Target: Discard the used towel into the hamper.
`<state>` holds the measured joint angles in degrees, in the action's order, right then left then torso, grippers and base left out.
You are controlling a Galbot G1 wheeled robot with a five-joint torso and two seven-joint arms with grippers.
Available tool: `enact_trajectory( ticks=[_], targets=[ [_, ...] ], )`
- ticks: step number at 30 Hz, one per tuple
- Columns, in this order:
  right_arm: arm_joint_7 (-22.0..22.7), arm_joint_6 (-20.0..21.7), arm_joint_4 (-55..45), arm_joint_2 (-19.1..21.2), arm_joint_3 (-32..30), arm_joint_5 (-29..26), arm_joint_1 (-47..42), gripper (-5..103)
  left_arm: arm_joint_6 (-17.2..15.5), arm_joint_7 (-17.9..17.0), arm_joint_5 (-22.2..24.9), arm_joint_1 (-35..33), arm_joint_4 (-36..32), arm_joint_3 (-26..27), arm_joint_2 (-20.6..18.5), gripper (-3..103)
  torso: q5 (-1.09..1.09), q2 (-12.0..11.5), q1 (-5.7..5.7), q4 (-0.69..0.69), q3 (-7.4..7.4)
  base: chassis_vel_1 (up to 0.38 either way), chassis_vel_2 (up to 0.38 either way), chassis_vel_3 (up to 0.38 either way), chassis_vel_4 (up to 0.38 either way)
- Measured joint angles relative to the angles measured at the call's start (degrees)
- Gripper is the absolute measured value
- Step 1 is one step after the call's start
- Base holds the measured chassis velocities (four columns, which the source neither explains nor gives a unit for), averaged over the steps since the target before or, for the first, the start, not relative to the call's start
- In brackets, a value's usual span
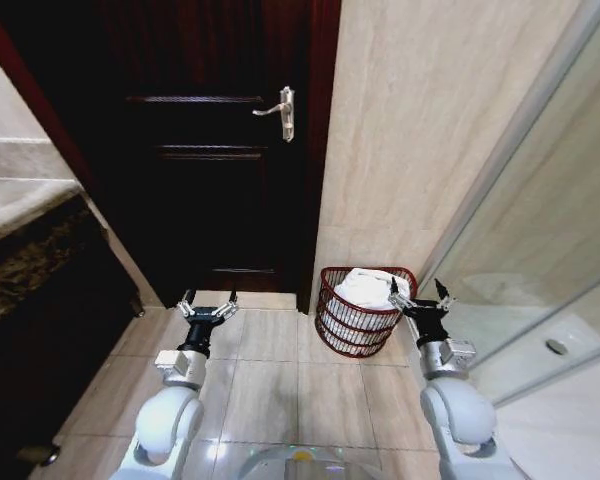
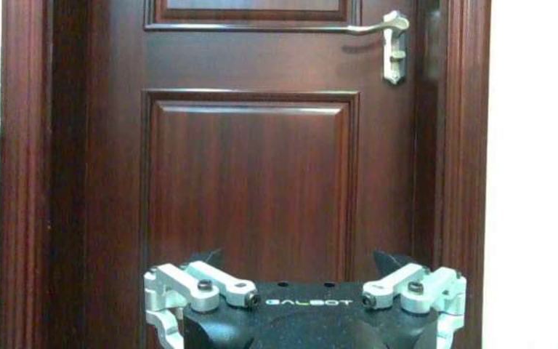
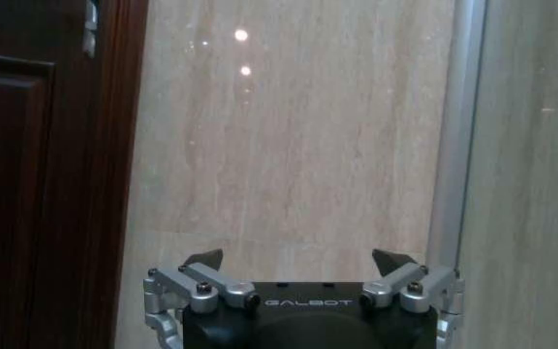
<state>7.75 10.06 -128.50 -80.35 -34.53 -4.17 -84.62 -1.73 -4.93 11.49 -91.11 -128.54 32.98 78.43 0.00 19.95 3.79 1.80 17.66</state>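
I see the hamper on the floor with a white towel inside; my right pincer gapes beside it, left pincer spread before the door.

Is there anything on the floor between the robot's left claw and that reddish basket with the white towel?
No: in the head view, bare beige floor tiles separate the open left gripper from the reddish-brown wire hamper.

Head view looks down from above both arms onto the tiled floor, facing the dark door; left wrist view faces that door level and near; right wrist view faces the beige wall, sharing the door's edge.
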Motion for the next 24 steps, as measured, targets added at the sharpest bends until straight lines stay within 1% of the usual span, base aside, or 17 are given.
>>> enact_trajectory(
  ticks=[5, 13, 21, 24],
  targets=[
    [0.01, 0.03, -0.21, 0.13, -0.13, -0.09, -0.02, 100, -0.07, -0.04, -0.01, 0.04, 0.00, 0.02, 0.04, 100, 0.00, 0.25, 0.09, -0.01, 0.15, 0.000, 0.000, 0.000, 0.000],
    [0.02, 0.07, -0.69, 0.05, 0.05, -0.05, -0.22, 100, -0.10, -0.10, 0.13, 0.01, -0.06, 0.29, 0.17, 100, 0.00, 1.68, 0.65, -0.01, 1.02, 0.000, 0.000, 0.000, 0.000],
    [0.04, 0.07, -0.97, 0.05, -0.01, 0.01, -0.50, 100, 0.09, -0.10, 0.24, -0.23, -0.12, 0.42, 0.20, 100, 0.00, 3.47, 1.34, -0.01, 2.11, 0.000, 0.000, 0.000, 0.000],
    [0.05, 0.06, -1.33, -0.11, 0.02, 0.11, -0.76, 100, 0.16, -0.09, 0.24, -0.29, -0.13, 0.42, 0.06, 100, 0.00, 4.60, 1.74, -0.01, 2.83, 0.000, 0.000, 0.000, 0.000]
  ],
)
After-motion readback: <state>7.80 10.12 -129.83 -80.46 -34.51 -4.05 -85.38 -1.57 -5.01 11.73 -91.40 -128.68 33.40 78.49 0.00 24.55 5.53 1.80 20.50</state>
